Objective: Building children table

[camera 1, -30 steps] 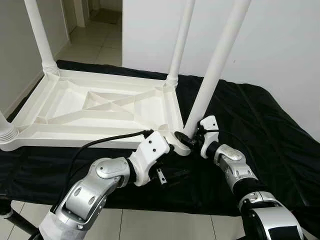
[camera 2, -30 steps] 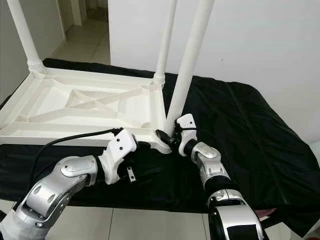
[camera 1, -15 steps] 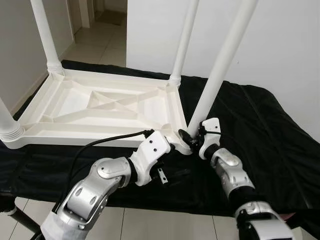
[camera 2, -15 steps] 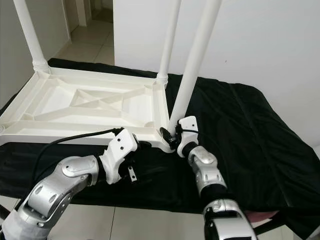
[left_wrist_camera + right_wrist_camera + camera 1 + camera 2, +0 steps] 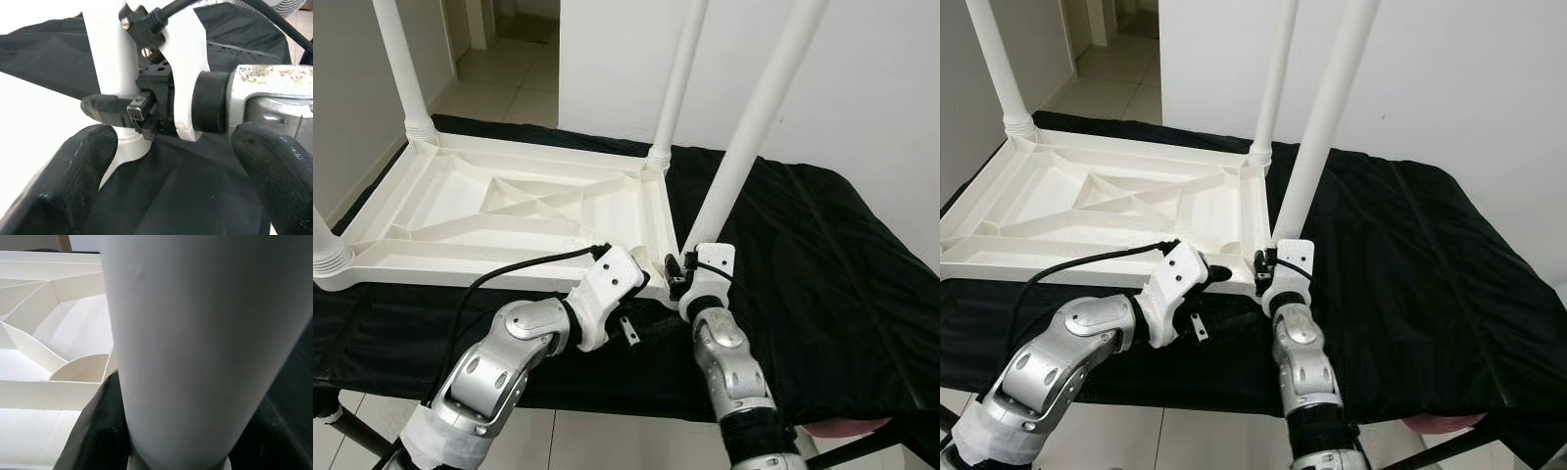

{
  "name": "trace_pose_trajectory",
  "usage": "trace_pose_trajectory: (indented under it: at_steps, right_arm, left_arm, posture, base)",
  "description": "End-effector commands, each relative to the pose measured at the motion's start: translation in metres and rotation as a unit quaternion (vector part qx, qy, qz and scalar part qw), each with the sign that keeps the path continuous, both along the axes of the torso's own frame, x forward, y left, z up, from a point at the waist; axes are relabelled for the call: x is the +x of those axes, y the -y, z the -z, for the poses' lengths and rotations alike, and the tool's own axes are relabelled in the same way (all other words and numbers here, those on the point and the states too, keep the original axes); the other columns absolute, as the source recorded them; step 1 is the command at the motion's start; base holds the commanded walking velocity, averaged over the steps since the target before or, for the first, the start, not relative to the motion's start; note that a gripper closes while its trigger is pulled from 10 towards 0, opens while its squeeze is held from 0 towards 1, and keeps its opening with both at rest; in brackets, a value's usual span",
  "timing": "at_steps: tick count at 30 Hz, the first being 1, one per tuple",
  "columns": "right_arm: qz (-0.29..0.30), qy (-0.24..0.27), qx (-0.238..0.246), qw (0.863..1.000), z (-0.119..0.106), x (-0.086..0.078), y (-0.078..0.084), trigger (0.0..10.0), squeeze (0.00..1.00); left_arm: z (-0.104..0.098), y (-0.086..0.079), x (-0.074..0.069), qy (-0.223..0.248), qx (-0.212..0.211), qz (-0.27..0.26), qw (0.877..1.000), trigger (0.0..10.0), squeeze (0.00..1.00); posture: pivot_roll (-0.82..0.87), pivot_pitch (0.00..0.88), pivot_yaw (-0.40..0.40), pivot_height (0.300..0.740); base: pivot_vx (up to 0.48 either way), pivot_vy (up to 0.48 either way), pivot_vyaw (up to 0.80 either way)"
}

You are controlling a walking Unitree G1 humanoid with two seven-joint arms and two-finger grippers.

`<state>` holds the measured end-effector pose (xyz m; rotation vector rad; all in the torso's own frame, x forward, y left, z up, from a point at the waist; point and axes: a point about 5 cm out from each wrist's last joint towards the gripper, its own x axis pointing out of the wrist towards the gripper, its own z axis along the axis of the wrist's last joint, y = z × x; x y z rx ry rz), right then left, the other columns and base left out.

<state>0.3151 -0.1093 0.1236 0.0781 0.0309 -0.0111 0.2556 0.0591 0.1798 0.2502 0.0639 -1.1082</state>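
While your right gripper (image 5: 677, 279) clamps the tilted leg (image 5: 744, 137) at the upturned tabletop's (image 5: 509, 211) near corner — left gripper (image 5: 646, 284) open beside — any side-load risks cross-seating the leg.

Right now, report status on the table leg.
Right claw clamped on near-right table leg at its base. Left claw open, beside that corner. Upturned tabletop on black cloth. Nothing in the way.

We see a surface (image 5: 822, 255) draped in black cloth (image 5: 1410, 264); on it lies an upturned white table (image 5: 509, 211), seemingly plastic.
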Motion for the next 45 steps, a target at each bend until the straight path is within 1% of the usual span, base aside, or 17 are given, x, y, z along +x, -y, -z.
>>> trace_pose_trajectory:
  at_steps: [1,5,6,8,9,17,18,23,25,26,28,32,36,38,40,43,45]
  right_arm:
    - [0.031,0.008,-0.008,0.999,-0.004,-0.002,0.008,10.0,0.00]
    - [0.046,0.007,-0.014,0.999,-0.008,-0.005,0.015,10.0,0.00]
    - [0.066,0.007,-0.018,0.998,-0.009,-0.006,0.023,10.0,0.16]
    - [0.079,0.003,-0.018,0.997,-0.009,-0.006,0.030,10.0,0.17]
    - [0.087,0.003,-0.020,0.996,-0.009,-0.007,0.035,10.0,1.00]
    - [0.101,0.017,-0.025,0.994,-0.015,-0.010,0.040,10.0,1.00]
    - [0.101,0.018,-0.022,0.994,-0.016,-0.010,0.040,10.0,0.00]
    - [0.090,0.019,-0.019,0.996,-0.016,-0.010,0.040,10.0,0.00]
    - [-0.020,0.038,-0.012,0.999,-0.018,-0.008,0.036,10.0,0.00]
    - [-0.020,0.038,-0.012,0.999,-0.018,-0.008,0.036,10.0,0.00]
    - [-0.114,0.061,-0.032,0.991,-0.023,-0.008,0.036,10.0,0.00]
    - [-0.136,0.067,-0.043,0.988,-0.025,-0.009,0.037,10.0,0.00]
    - [-0.174,0.066,-0.048,0.981,-0.026,-0.008,0.047,10.0,0.00]
    - [-0.208,0.067,-0.055,0.974,-0.028,-0.005,0.054,10.0,0.00]
    - [-0.279,0.060,-0.078,0.955,-0.029,0.000,0.064,10.0,0.00]
    - [-0.279,0.060,-0.078,0.955,-0.029,0.000,0.064,10.0,0.00]
    - [-0.320,0.033,-0.092,0.943,-0.019,0.009,0.065,10.0,0.00]
  left_arm:
    - [-0.001,-0.004,0.009,0.018,-0.001,-0.077,0.997,10.0,0.00]
    - [-0.001,-0.005,0.011,0.018,-0.003,-0.084,0.996,10.0,0.00]
    - [-0.002,-0.006,0.012,0.021,0.000,-0.088,0.996,10.0,0.00]
    - [-0.002,-0.007,0.013,0.022,0.000,-0.091,0.996,10.0,0.00]
    - [-0.002,-0.008,0.013,0.022,-0.004,-0.095,0.995,10.0,0.00]
    - [-0.003,-0.009,0.014,0.020,-0.014,-0.099,0.995,10.0,0.00]
    - [-0.004,-0.008,0.013,0.023,-0.016,-0.096,0.995,10.0,0.00]
    - [-0.005,-0.009,0.013,0.025,-0.017,-0.096,0.995,10.0,0.00]
    - [-0.004,-0.008,0.010,0.008,-0.025,-0.078,0.997,10.0,0.00]
    - [-0.004,-0.008,0.010,0.008,-0.025,-0.078,0.997,10.0,0.00]
    - [-0.004,-0.007,0.005,-0.010,-0.031,-0.048,0.998,10.0,0.00]
    - [-0.004,-0.007,0.004,-0.010,-0.030,-0.040,0.999,10.0,0.00]
    - [-0.006,-0.008,0.002,-0.009,-0.032,-0.033,0.999,10.0,0.00]
    - [-0.007,-0.009,0.001,-0.012,-0.038,-0.031,0.999,10.0,0.00]
    - [-0.008,-0.010,-0.002,-0.015,-0.043,-0.021,0.999,10.0,0.00]
    - [-0.008,-0.010,-0.002,-0.015,-0.043,-0.021,0.999,10.0,0.00]
    - [-0.009,-0.010,-0.004,-0.016,-0.041,-0.015,0.999,10.0,0.00]
  posture:
    - [0.04,0.000,-0.107,0.740]
    - [0.04,0.000,-0.109,0.740]
    - [0.04,0.000,-0.109,0.740]
    - [0.04,0.000,-0.118,0.740]
    - [0.03,0.000,-0.127,0.740]
    - [0.02,0.000,-0.131,0.740]
    - [0.01,0.000,-0.133,0.740]
    - [0.01,0.000,-0.133,0.740]
    - [0.02,0.000,-0.124,0.740]
    - [0.02,0.000,-0.124,0.740]
    - [0.03,0.000,-0.114,0.740]
    - [0.03,0.000,-0.114,0.740]
    - [0.04,0.000,-0.117,0.740]
    - [0.04,0.000,-0.117,0.740]
    - [0.05,0.000,-0.114,0.740]
    - [0.05,0.000,-0.114,0.740]
    - [0.07,0.000,-0.111,0.740]
  base:
    - [0.000,0.000,0.00]
    - [0.000,0.000,0.00]
    - [0.000,0.000,0.00]
    - [0.000,0.000,0.00]
    - [0.000,0.000,0.00]
    - [0.000,0.000,0.00]
    - [0.000,0.000,0.00]
    - [0.000,0.000,0.00]
    - [0.000,0.000,0.00]
    - [0.000,0.000,0.00]
    - [0.000,0.000,0.00]
    - [0.000,0.000,0.00]
    - [0.000,0.000,0.00]
    - [0.000,0.000,0.00]
    - [0.000,0.000,0.00]
    - [0.000,0.000,0.00]
    - [0.000,0.000,0.00]
